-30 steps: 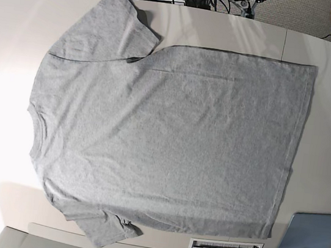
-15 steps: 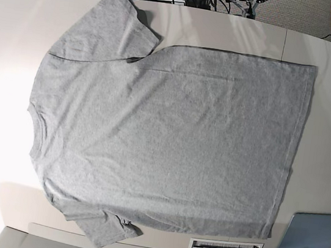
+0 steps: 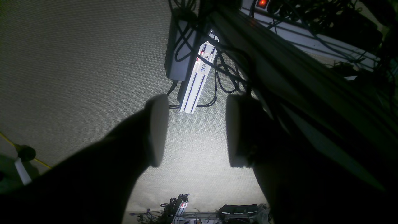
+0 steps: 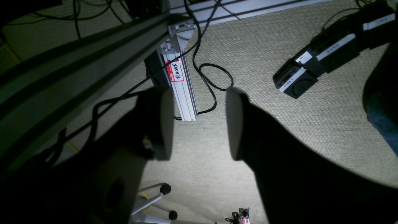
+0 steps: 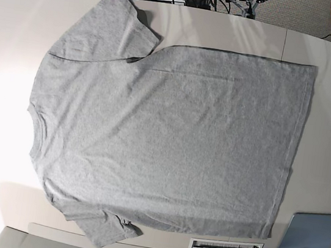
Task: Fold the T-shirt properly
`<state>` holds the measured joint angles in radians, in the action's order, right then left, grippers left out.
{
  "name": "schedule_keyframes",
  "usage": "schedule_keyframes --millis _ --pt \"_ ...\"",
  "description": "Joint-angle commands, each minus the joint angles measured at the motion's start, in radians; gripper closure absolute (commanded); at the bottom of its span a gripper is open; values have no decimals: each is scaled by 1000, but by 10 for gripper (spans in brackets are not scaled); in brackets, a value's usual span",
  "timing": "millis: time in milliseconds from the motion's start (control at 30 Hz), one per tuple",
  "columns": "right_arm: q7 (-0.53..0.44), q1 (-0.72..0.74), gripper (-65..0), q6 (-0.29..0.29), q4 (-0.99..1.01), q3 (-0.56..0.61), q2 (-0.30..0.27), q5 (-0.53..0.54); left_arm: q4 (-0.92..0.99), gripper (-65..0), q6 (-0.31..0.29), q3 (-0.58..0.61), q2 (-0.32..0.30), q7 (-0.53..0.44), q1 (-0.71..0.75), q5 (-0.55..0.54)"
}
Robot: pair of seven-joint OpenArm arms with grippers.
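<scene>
The T-shirt (image 5: 164, 130) lies spread flat on the desk (image 5: 10, 46), plain side up, with no lettering visible. The collar sits at the left edge of the base view and the bottom hem runs along the right. One sleeve points toward the far edge of the desk and the other reaches the near edge, where its tip is slightly rumpled. A grey-blue flat pad (image 5: 308, 243) lies on the desk just beyond the near hem corner.

Only parts of both arms appear in the base view, at its top edge. Both wrist cameras look down at carpeted floor (image 3: 77, 56), cables (image 4: 211, 77) and aluminium rails (image 3: 194, 85), which suggests both arms are parked below or beside the desk. The left gripper (image 3: 194, 130) has its jaws spread with nothing between them. The right gripper (image 4: 199, 124) likewise has its jaws apart and holds nothing.

The step in hand appears to be the first approach; no fold is made yet. To do it well:

1. Bring each gripper over the desk before descending, keeping clear of the desk edge.
2. Choose matching grasp points along one long edge, for example near the shoulder and near the hem on the same side, so the fold line stays straight.
3. Pinch the fabric only; a grasp that presses hard against the desk is likely to drag and wrinkle the cloth.
4. Lift both points evenly and carry them across together. Uneven lift would probably skew the panel.
5. Flatten the rumpled near sleeve first, or fold it inward early.
</scene>
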<state>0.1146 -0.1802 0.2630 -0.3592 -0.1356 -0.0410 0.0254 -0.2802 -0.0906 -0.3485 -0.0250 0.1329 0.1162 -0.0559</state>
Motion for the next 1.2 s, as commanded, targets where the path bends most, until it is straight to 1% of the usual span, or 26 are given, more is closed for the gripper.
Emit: schedule_keyframes --millis 0,367,400,567,700,767,867,900,933,1033,1167 --pt "-12 -6 -263 9 -5 -3 -3 0 -1 -310 -6 -1 0 -3 3 1" --pt "-18 -6 -263 9 -5 -3 -4 0 -1 -310 -6 -1 0 1 3 3" --pt "-17 -6 -263 9 -5 -3 -4 0 -1 -310 -6 -1 0 1 3 16" --pt "-14 -6 -263 10 -5 -3 -10 0 -1 -310 -11 -1 0 1 6 151" --pt "11 -5 -263 10 -5 -3 -24 -4 -1 -310 -13 -1 -1 -10 9 168" --pt "27 -5 -263 10 -5 -3 -29 -48 -2 -310 -35 -1 -2 -32 9 168" --pt "51 -6 -263 10 -5 -3 -29 -148 -2 -309 -119 -1 -15 -33 8 168" --pt "55 -6 -263 9 -5 -3 -29 -179 -2 -309 -139 -1 -18 -33 9 168" --pt "57 -5 -263 9 -5 -3 -31 -201 -2 -309 -147 -1 -20 -33 9 167" --pt "56 -5 -263 10 -5 -3 -41 -210 -3 -309 -135 -1 -20 -34 15 167" --pt "58 -6 -263 19 -5 -3 -60 -210 -6 -309 -85 -1 -20 -40 30 122"
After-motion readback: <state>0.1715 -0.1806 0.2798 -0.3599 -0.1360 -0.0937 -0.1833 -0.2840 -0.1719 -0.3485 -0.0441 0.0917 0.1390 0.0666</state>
